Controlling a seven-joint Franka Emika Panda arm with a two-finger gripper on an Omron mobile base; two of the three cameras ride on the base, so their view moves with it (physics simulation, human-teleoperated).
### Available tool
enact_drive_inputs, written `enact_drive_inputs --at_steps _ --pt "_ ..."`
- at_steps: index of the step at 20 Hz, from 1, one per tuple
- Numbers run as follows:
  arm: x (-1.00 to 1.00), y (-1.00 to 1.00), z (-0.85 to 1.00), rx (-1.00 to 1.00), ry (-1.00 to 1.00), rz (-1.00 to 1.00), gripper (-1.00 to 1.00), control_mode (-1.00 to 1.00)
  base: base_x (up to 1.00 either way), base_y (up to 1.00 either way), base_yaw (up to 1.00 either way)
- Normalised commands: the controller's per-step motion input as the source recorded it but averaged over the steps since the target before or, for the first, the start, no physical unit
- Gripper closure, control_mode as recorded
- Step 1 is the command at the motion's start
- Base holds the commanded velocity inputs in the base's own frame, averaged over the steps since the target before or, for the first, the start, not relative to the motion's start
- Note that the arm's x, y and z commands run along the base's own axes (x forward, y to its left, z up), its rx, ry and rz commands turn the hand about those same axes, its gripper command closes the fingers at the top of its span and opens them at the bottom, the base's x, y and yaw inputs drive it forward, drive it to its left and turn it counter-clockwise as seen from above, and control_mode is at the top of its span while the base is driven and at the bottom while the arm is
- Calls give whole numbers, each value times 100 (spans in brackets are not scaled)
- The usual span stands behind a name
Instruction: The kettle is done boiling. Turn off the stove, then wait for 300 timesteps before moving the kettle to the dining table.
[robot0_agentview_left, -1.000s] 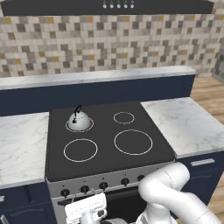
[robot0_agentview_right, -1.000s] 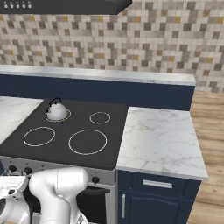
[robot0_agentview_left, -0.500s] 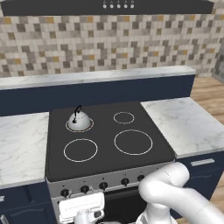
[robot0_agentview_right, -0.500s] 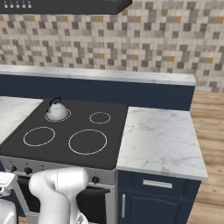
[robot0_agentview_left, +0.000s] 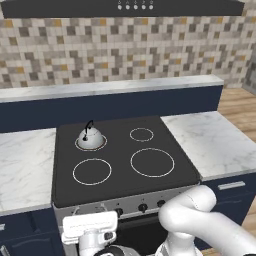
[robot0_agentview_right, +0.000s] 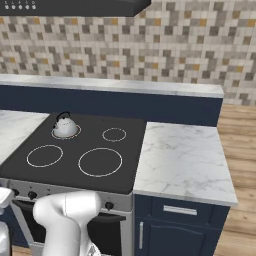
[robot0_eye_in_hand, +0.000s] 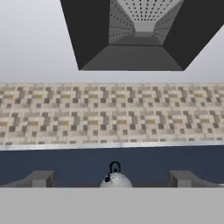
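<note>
1. Sitting on the back-left burner ring of the stove (robot0_agentview_left: 125, 155), the kettle (robot0_agentview_left: 90, 136) stands upright with its thin black handle arched over its dome; from the right base view the kettle (robot0_agentview_right: 65, 127) is on that same far-left ring of the stove (robot0_agentview_right: 75, 155).
2. The other three white rings on the black glass are bare.
3. A row of black knobs (robot0_agentview_left: 142, 207) runs along the steel front panel below the cooktop.
4. The gripper (robot0_eye_in_hand: 112, 181) is low, in front of the stove's front panel; the left base view shows the white hand block (robot0_agentview_left: 90, 227) just below the panel's left part, near the knobs there.
5. In the hand view the two dark finger tips (robot0_eye_in_hand: 40, 178) rise at the bottom left and bottom right, well apart, so the jaws are spread with nothing between them.
6. Between those tips, farther off, the kettle (robot0_eye_in_hand: 115, 177) shows centred, its handle loop on top.
7. Above it in that view come the navy ledge, the mosaic tile backsplash (robot0_eye_in_hand: 112, 113) and the dark range hood (robot0_eye_in_hand: 135, 35).
8. Marble counters (robot0_agentview_left: 210, 142) flank the stove on both sides, over navy cabinets (robot0_agentview_right: 175, 230).
9. The white arm (robot0_agentview_left: 195, 220) curls up from the lower right of the left base view.
</note>
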Motion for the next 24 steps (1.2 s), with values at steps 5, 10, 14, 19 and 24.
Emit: enact_drive_inputs --at_steps 5,10,14,19,24 --pt "5 0 52 13 6 -2 -100 -100 0 0 0" --pt "19 0 51 13 12 -4 -100 -100 0 0 0" --pt "37 0 37 11 21 -3 -100 -100 0 0 0" --pt "44 0 25 7 25 -3 -100 -100 0 0 0" --pt "40 0 25 4 26 -1 -100 -100 0 0 0"
